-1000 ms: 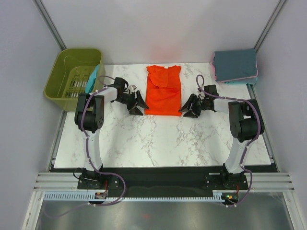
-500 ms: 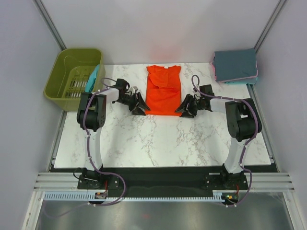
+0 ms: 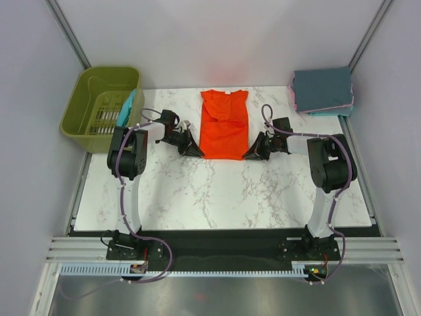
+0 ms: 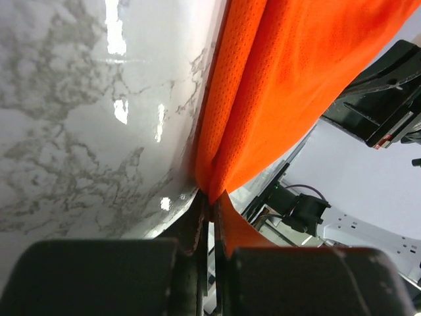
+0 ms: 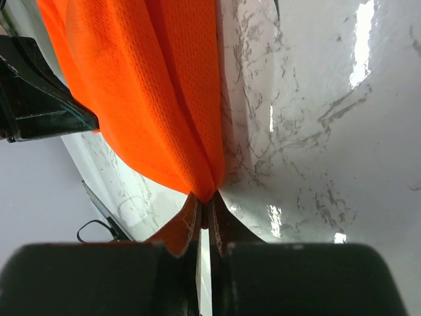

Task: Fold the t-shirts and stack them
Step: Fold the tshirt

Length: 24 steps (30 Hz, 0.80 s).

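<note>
An orange-red t-shirt [image 3: 224, 125] lies folded lengthwise on the marble table [image 3: 217, 191], collar toward the back. My left gripper [image 3: 197, 152] is shut on its near left corner; in the left wrist view the orange cloth [image 4: 263, 85] is pinched between the jaws of the left gripper [image 4: 210, 197]. My right gripper [image 3: 249, 155] is shut on the near right corner, and the right wrist view shows the cloth [image 5: 145, 92] clamped at the right gripper's [image 5: 205, 199] tips. A stack of folded t-shirts [image 3: 322, 90], slate-blue over pink and teal, sits at the back right.
An olive-green plastic basket [image 3: 102, 99] stands at the back left, on the table's corner and jutting over the edge, with a teal cloth [image 3: 126, 108] draped over its right rim. Grey walls close in on both sides and the back.
Both grippers moved inward to the shirt's near corners and closed on the cloth. The shirt itself has hardly shifted.
</note>
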Each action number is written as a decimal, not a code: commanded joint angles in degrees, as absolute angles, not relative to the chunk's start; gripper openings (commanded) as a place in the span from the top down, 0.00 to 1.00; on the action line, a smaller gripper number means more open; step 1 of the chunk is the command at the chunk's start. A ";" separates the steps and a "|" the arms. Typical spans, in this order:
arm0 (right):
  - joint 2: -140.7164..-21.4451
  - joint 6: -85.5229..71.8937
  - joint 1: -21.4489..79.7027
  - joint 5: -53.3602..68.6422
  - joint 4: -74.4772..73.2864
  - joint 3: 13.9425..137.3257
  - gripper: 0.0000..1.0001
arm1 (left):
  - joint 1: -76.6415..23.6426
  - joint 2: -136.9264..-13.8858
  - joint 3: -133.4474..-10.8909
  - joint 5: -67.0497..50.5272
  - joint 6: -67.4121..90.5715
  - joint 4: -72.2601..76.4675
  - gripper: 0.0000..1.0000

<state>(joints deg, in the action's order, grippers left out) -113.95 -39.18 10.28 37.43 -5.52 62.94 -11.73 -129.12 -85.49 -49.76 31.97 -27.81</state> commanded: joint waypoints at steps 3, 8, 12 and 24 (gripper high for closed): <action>-107.24 -38.06 10.28 37.09 -4.74 63.72 1.00 | -12.13 -121.92 -81.66 -50.10 33.22 -26.89 0.98; -98.73 -37.00 10.28 37.09 -7.82 61.00 1.00 | -12.48 -112.44 -78.67 -50.10 33.22 -26.89 0.98; -92.21 -35.60 10.37 36.74 -11.16 59.07 1.00 | -12.48 -106.64 -75.77 -50.10 33.22 -26.89 0.98; -81.30 -32.87 10.28 35.86 -17.22 60.29 1.00 | -12.74 -93.08 -72.15 -50.10 33.22 -26.89 0.98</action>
